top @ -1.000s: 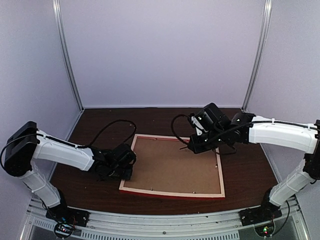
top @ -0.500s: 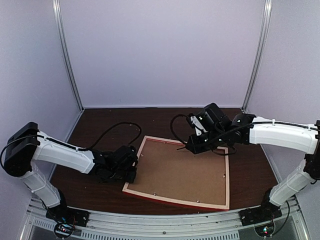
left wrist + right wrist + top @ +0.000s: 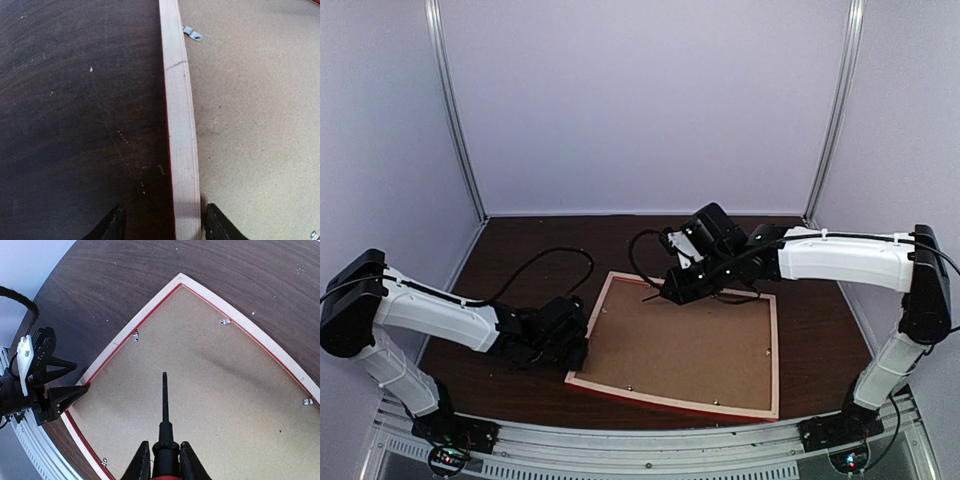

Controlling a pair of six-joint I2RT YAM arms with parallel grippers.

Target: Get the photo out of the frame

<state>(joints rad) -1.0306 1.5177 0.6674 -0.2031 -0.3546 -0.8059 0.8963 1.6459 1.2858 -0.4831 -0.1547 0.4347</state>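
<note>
Brown board (image 3: 690,340) tops the face-down frame (image 3: 181,125) near the bench's (image 3: 520,240) front edge, photo hidden beneath; left jaws stand parted astride its left rail, right jaws grip a pick (image 3: 164,400) aimed toward that rail's clip (image 3: 135,335).

right gripper (image 3: 163,460) clamps black pointed tool (image 3: 164,400) | tip above brown backing board (image 3: 220,390) | frame (image 3: 212,296) lies back-up on dark worktop (image 3: 150,265) | left gripper (image 3: 80,377) at frame's edge

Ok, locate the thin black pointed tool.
In the right wrist view, the thin black pointed tool is clamped in the right end effector, tip over the brown backing board inside the red frame.
</note>
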